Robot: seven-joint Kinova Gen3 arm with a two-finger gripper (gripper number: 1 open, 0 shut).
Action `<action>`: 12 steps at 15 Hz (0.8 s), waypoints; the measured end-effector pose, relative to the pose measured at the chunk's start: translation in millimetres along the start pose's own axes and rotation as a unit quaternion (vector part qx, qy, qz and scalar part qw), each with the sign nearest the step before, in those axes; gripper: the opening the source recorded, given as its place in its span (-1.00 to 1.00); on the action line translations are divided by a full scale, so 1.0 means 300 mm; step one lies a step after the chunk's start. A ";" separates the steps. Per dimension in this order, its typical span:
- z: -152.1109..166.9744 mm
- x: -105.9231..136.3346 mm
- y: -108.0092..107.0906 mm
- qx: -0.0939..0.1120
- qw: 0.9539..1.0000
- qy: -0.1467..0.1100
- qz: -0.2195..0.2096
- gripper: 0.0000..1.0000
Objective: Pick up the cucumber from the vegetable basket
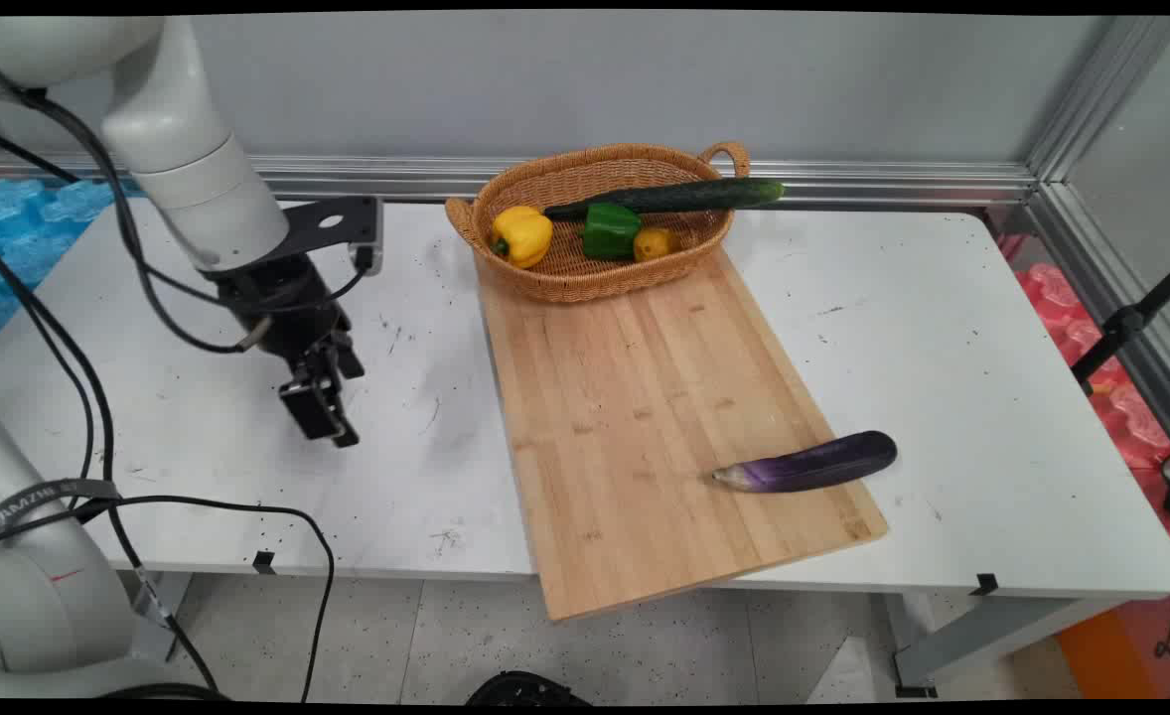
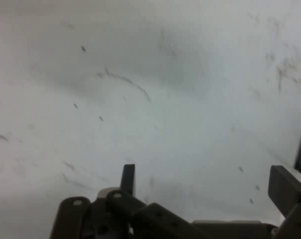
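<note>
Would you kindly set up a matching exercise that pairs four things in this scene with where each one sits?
Things:
1. eggplant
2. cucumber
3. yellow pepper
4. tool

Places:
A. lying across the basket, one end sticking out past its rim
B. above bare table, left of the cutting board
C. on the board's near right corner, its end past the board's edge
D. inside the basket, at its left end

Pairs: 1-C, 2-A, 3-D, 4-B

cutting board [image 1: 645,417] far end hidden under basket [image 1: 600,283], near corner overhanging table [image 1: 992,397]
</note>
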 end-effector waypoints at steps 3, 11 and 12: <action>-0.009 0.082 -0.043 0.016 1.000 0.024 0.006 1.00; -0.081 0.368 -0.203 0.067 0.992 0.103 0.037 1.00; -0.089 0.399 -0.223 0.073 0.990 0.112 0.041 1.00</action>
